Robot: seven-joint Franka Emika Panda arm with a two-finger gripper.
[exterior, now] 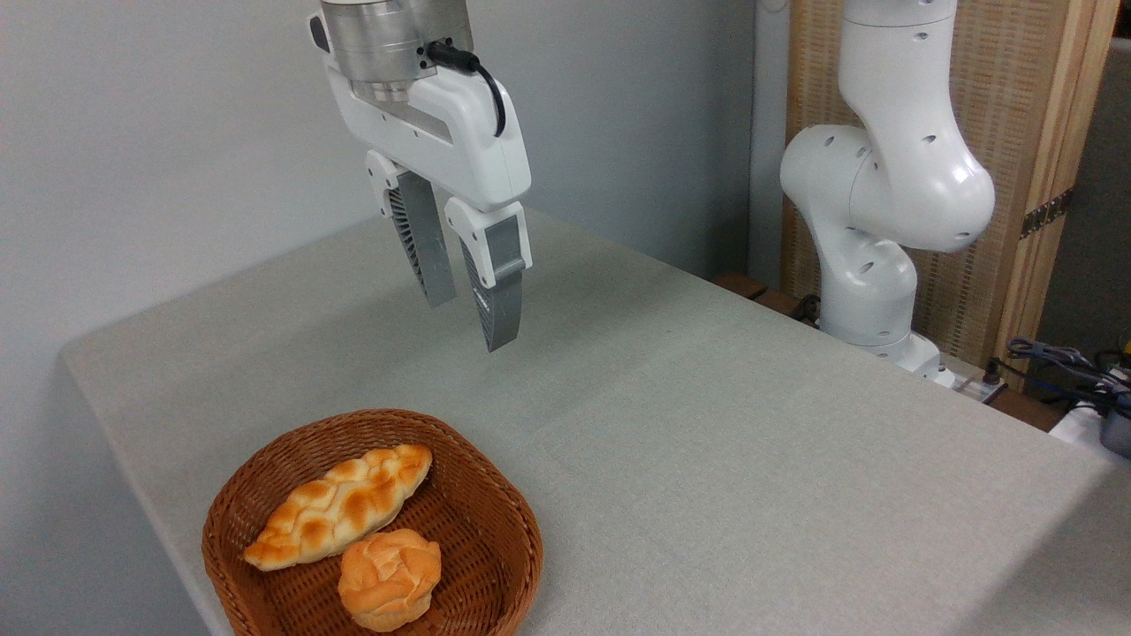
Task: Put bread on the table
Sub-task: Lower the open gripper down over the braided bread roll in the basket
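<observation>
Glossy white arm [892, 177] with a silver wrist, black cable, and ribbed grey fingers [501, 300] (white-capped)

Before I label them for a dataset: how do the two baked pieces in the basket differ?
The bread is long, braided and pointed, golden-brown with pale patches; the bun is small, round and more evenly orange. The bread lies diagonally across the basket; the bun sits in front of it, nearer the camera. Both rest inside the basket, untouched by the gripper.
</observation>
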